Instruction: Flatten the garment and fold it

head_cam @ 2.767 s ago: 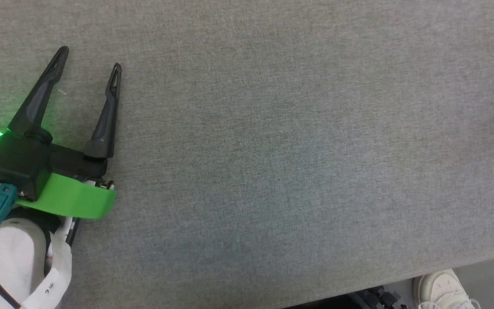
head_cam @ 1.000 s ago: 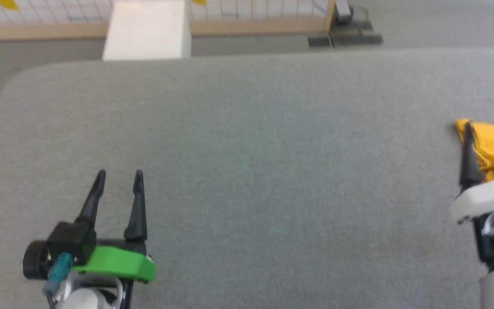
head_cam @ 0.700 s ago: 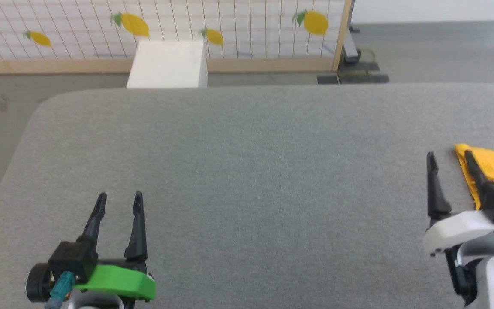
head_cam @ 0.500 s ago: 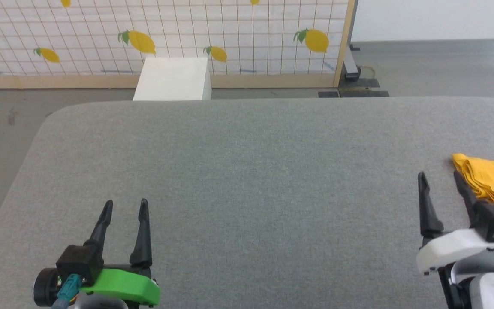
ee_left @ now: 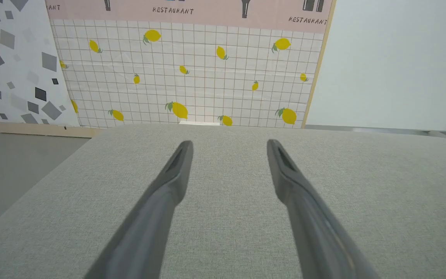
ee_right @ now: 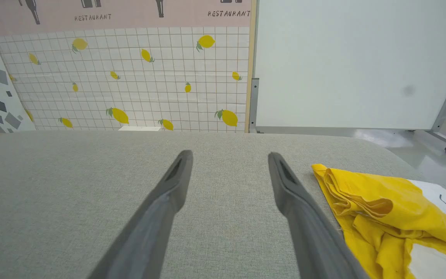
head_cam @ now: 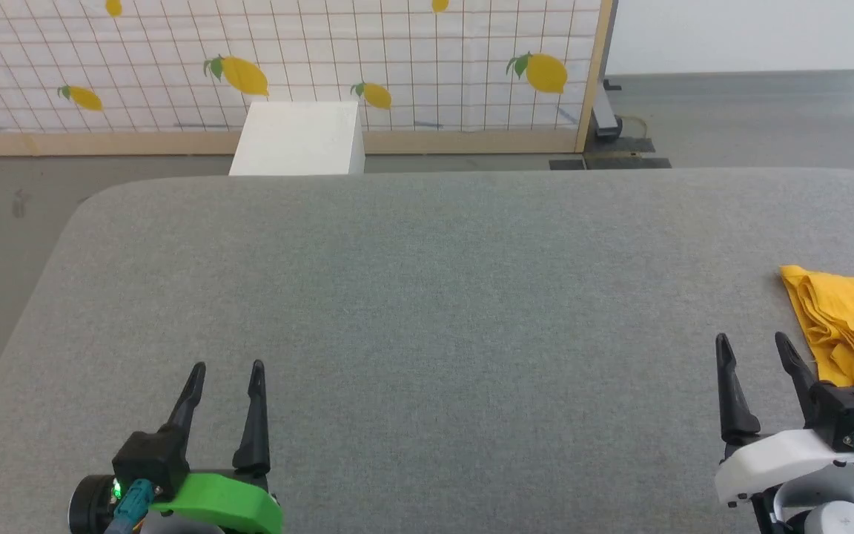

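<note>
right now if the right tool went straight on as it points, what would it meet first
Nothing, it seems: bare table lies ahead of the right tool. The garment sits just right of that line; depth unclear.

A broad grey fabric-covered table (head_cam: pixel 427 282) with rounded far corners spreads flat. On it, near its right edge, lies a crumpled yellow cotton T-shirt (head_cam: pixel 842 311), bunched in folds, with white printed patches showing.

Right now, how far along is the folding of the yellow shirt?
Done: nothing yet; the garment lies crumpled at the right side of the table. In hand: nothing; the left gripper and right gripper are open and empty, the right one beside the garment. Left: grasping, flattening, folding.
</note>
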Robot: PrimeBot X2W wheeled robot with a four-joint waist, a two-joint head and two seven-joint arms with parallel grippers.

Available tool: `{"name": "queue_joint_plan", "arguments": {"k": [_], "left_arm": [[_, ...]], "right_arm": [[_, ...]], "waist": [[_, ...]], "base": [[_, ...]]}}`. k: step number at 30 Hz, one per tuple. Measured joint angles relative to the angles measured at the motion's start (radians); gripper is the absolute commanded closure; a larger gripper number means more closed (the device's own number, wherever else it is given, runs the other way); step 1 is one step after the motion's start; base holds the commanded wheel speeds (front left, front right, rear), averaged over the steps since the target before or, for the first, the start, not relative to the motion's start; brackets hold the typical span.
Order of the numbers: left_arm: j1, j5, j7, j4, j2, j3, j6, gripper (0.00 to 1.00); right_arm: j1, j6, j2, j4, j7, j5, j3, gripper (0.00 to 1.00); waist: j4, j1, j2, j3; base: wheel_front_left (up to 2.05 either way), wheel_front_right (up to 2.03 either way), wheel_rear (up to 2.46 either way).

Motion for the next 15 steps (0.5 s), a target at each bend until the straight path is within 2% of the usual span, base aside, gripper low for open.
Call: {"name": "queue_joint_plan", "arguments": {"k": [15], "left_arm": [[-0.007, 0.027, 0.0, 0.003, -0.016, 0.012, -0.025, 0.0]], "right_arm": [[-0.029, 0.0, 0.0, 0.014, -0.018, 0.005, -0.007, 0.0]], "waist": [[-0.007, 0.0, 0.0, 0.063]], "base": [[0.0, 0.0, 0.0]]}}
